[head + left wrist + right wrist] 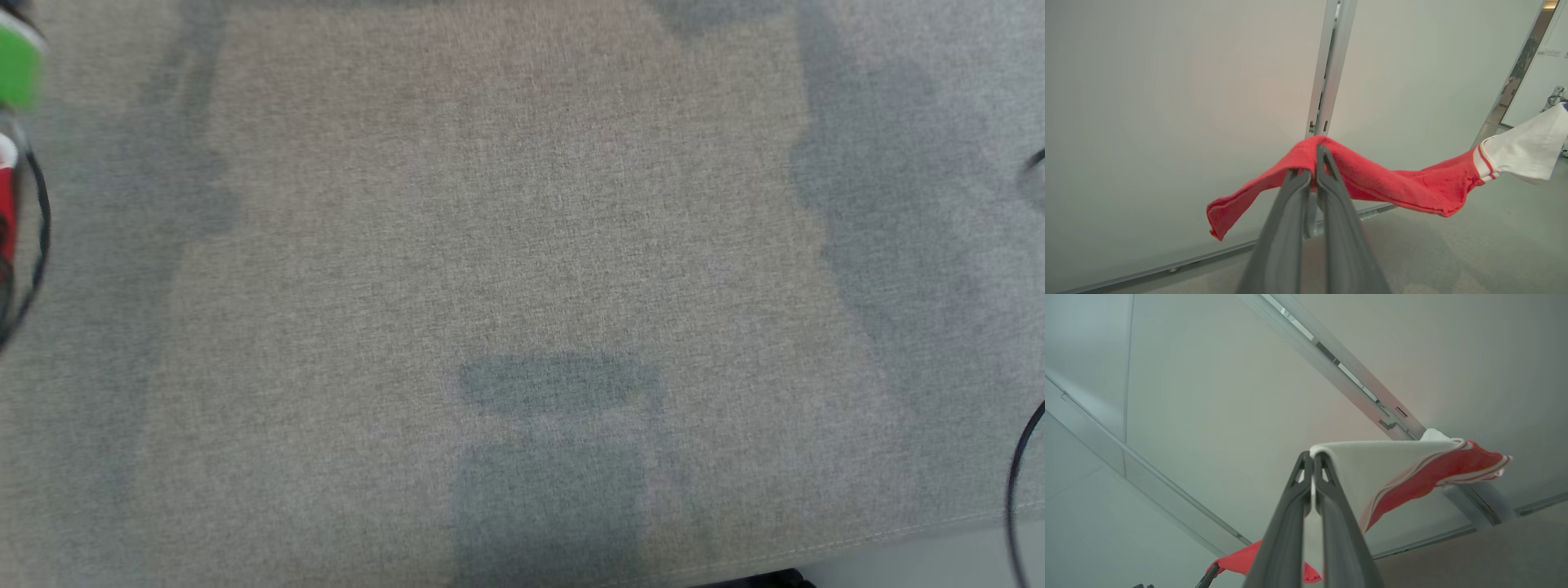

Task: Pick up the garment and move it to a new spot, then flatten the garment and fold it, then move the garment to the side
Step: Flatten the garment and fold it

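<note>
The garment (1372, 179), a red piece with a white section and striped trim, hangs in the air between both arms, above the grey cloth-covered table (522, 204) and touching it nowhere that can be seen. The left gripper (1310, 163) is closed on a fold of the red fabric, and a loose red corner droops to one side of it. The right gripper (1312, 457) is pinched shut on the edge of the white part (1372, 465). The cloth sags between the two holds, so it looks light, soft and limp, with no stiffness of its own. It will probably drape and crease wherever it lands. Thin pinches like these could slip. For flattening, holds at two corners or along one hem, pulled gently apart, would likely serve best.
</note>
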{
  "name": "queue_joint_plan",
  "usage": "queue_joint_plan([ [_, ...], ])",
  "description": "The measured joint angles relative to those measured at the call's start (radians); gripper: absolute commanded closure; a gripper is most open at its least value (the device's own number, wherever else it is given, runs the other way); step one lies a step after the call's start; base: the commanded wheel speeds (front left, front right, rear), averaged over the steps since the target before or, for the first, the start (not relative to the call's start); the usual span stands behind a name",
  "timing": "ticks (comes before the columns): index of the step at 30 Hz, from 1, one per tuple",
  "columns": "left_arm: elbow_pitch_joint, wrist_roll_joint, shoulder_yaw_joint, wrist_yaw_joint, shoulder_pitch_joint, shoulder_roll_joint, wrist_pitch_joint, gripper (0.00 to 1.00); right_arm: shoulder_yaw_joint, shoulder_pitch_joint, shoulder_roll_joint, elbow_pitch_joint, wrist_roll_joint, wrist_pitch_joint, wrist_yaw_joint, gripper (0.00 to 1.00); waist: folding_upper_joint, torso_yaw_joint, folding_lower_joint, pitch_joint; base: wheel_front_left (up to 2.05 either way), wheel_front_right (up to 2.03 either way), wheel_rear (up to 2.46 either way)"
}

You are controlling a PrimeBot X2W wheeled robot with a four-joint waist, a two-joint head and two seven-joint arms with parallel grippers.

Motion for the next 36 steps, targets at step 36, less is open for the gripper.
queue_joint_plan([
  [36,0.474,0.064,-0.148,-0.091,0.625,-0.006,-0.299,1.0,0.283,0.576,-0.165,0.117,-0.193,0.017,0.088,1.0,0.0,-0.023,-0.0003,-0.132,0.0,0.0,0.0],
])
